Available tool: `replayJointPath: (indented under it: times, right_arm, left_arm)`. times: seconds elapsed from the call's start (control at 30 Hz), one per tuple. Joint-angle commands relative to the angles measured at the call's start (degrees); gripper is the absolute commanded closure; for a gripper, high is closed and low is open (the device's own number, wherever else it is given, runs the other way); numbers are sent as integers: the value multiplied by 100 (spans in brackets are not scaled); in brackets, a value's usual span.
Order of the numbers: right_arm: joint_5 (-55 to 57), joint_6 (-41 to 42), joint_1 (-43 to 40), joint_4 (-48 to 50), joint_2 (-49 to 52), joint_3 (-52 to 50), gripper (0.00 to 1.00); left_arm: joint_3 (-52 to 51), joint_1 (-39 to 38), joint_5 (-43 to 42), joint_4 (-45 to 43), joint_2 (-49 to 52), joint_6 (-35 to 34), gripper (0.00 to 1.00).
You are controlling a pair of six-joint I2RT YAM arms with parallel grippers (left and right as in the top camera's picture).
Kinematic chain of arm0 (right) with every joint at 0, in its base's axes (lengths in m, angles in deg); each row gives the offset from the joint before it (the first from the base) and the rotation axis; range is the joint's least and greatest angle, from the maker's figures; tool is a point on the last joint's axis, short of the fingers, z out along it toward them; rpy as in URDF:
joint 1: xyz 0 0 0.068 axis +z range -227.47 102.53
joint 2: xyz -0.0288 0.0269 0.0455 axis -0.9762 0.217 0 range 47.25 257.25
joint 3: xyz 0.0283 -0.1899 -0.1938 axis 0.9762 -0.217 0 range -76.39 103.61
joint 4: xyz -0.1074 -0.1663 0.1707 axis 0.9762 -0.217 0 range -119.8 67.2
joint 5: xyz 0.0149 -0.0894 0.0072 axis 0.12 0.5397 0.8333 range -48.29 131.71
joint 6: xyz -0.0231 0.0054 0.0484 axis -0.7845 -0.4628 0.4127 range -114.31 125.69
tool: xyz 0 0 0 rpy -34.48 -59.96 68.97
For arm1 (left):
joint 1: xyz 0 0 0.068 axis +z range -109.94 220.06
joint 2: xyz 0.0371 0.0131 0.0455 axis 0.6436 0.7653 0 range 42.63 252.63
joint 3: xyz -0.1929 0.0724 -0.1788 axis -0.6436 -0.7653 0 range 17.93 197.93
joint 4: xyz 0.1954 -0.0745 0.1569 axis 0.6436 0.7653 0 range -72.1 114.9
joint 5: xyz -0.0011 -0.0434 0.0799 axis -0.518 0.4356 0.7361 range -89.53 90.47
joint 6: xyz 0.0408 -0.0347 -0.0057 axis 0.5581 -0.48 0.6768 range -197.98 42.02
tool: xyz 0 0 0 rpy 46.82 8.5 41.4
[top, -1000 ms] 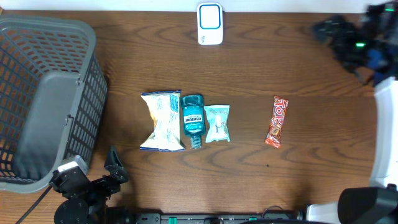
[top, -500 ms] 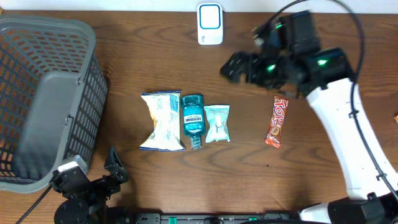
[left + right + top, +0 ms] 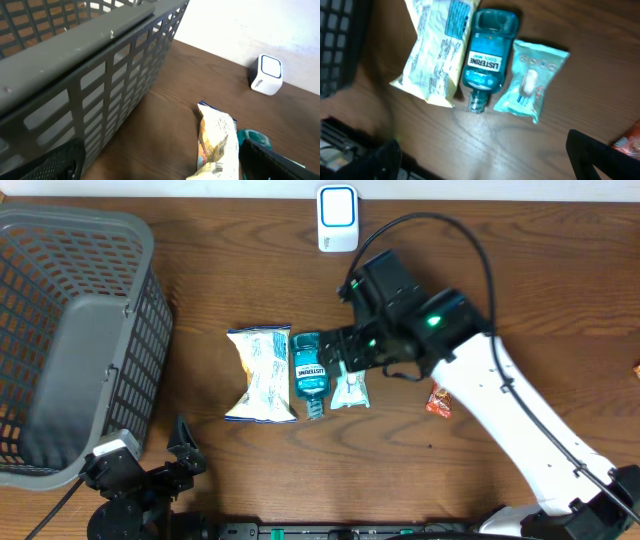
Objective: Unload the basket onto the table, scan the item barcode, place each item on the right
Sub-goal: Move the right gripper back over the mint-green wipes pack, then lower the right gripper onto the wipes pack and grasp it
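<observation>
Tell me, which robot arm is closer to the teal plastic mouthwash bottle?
Right. The right gripper hovers just right of the teal mouthwash bottle; the left gripper sits far off, beside the grey plastic basket.

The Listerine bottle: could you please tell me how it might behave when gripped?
The Listerine bottle looks like rigid, glossy plastic, so probably stiff but slippery. Lying on its flat face, it seems unlikely to roll.

Right arm (image 3: 500,390) is extended, fingers (image 3: 600,155) spread; left arm (image 3: 125,480) seemingly folded, fingers (image 3: 272,160) apart.
</observation>
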Motion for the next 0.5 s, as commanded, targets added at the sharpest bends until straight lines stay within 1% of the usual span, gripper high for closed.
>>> replayJointPath:
  times: [0.0, 0.23, 0.47]
  right_arm:
    - [236, -83, 260, 282, -13, -487, 1]
    - [422, -87, 533, 988, -13, -909, 1]
    - [1779, -42, 557, 1622, -13, -1296, 1]
  left_arm:
    - [0, 28, 72, -4, -39, 9, 2]
    - [0, 28, 74, -4, -39, 9, 2]
    - [0, 28, 74, -4, -39, 9, 2]
